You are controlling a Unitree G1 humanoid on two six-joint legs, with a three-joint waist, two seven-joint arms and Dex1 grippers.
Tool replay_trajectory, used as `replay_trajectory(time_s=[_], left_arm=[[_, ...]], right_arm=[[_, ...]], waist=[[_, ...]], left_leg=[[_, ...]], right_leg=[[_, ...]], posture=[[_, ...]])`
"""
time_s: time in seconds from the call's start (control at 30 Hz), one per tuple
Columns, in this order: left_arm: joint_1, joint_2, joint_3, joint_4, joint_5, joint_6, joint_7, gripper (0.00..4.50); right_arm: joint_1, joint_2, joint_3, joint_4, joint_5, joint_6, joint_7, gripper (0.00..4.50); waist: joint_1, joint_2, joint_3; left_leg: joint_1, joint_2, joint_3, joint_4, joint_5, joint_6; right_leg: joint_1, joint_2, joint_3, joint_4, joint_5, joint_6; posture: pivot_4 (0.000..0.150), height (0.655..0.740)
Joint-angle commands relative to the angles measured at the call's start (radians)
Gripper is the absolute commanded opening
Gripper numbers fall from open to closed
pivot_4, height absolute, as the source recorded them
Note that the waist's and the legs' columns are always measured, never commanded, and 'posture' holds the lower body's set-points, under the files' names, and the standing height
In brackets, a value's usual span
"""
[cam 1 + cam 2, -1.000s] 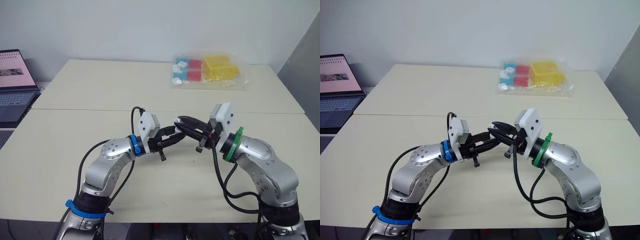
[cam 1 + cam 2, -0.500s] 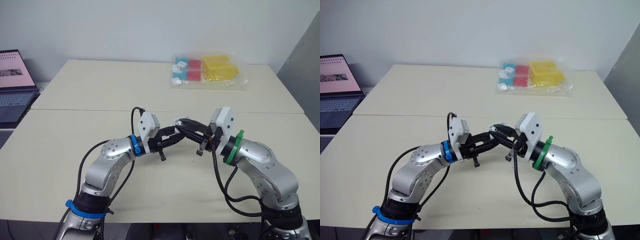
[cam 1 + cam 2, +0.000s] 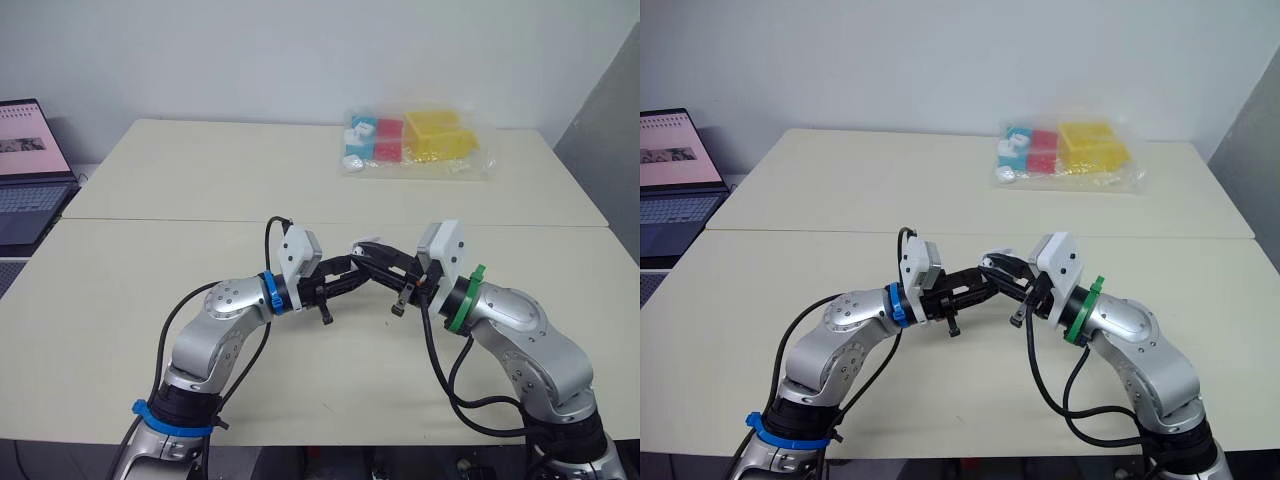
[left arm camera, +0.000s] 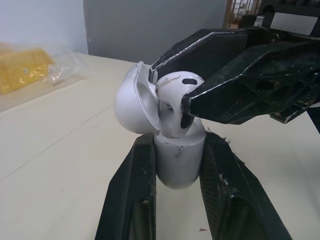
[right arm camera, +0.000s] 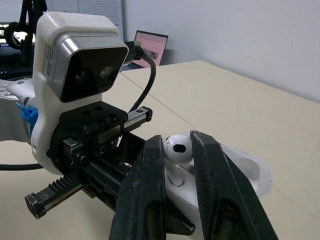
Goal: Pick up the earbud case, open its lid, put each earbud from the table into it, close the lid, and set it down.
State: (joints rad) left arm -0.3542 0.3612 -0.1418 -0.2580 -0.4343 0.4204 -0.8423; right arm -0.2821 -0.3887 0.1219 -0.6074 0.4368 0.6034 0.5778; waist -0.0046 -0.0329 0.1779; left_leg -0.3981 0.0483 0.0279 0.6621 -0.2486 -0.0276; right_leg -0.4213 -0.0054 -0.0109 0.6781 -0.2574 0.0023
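The left gripper (image 4: pixel 178 144) clamps the white earbud case (image 4: pixel 178 166) above the middle of the table's (image 3: pixel 200 180) near half, with the lid (image 4: pixel 130 107) swung open. The right gripper (image 5: pixel 177 141) pinches an earbud (image 4: pixel 176 91) partly in the case's mouth. A plastic bag (image 3: pixel 415 140) of coloured boxes lies near the far edge.
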Motion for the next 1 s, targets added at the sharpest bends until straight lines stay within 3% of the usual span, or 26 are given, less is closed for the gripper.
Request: replay_trajectory(time_s=[0.03, 0.4, 0.8, 1.0], left_arm=[[-0.025, -0.01, 0.039, -0.028, -0.032, -0.02, 0.011, 0.8], [-0.018, -0.009, 0.044, -0.037, -0.035, -0.014, 0.015, 0.8], [-0.014, -0.002, 0.041, -0.027, -0.022, -0.024, 0.006, 0.8], [-0.012, 0.022, 0.005, -0.027, -0.012, -0.054, -0.063, 0.8]], right_arm=[[0.022, 0.012, -0.009, -0.009, 0.037, 0.016, -0.01, 0.74], [0.024, -0.01, -0.009, -0.025, 0.046, 0.005, -0.02, 4.49], [-0.022, -0.141, -0.143, -0.133, 0.219, 0.098, 0.025, 4.5], [-0.202, -0.287, -0.237, -0.061, 0.338, 0.248, 0.031, 4.5]], waist=[[0.0, 0.0, 0.0], [0.0, 0.0, 0.0], [0.001, 0.0, 0.0], [0.0, 0.0, 0.001]], left_leg=[[0.0, 0.0, 0.0, 0.0, 0.0, 0.0], [0.0, 0.0, 0.0, 0.0, 0.0, 0.0], [0.0, 0.0, 0.0, -0.001, 0.0, 0.0], [0.0, 0.0, 0.0, -0.001, 0.0, 0.0]], right_leg=[[0.0, 0.0, 0.0, 0.0, 0.0, 0.0], [0.0, 0.0, 0.0, 0.0, 0.0, 0.0], [0.0, 0.0, 0.0, -0.001, 0.0, 0.0], [0.0, 0.0, 0.0, -0.001, 0.0, 0.0]], posture=[[0.15, 0.7378], [0.15, 0.7378], [0.15, 0.7378], [0.15, 0.7378]])
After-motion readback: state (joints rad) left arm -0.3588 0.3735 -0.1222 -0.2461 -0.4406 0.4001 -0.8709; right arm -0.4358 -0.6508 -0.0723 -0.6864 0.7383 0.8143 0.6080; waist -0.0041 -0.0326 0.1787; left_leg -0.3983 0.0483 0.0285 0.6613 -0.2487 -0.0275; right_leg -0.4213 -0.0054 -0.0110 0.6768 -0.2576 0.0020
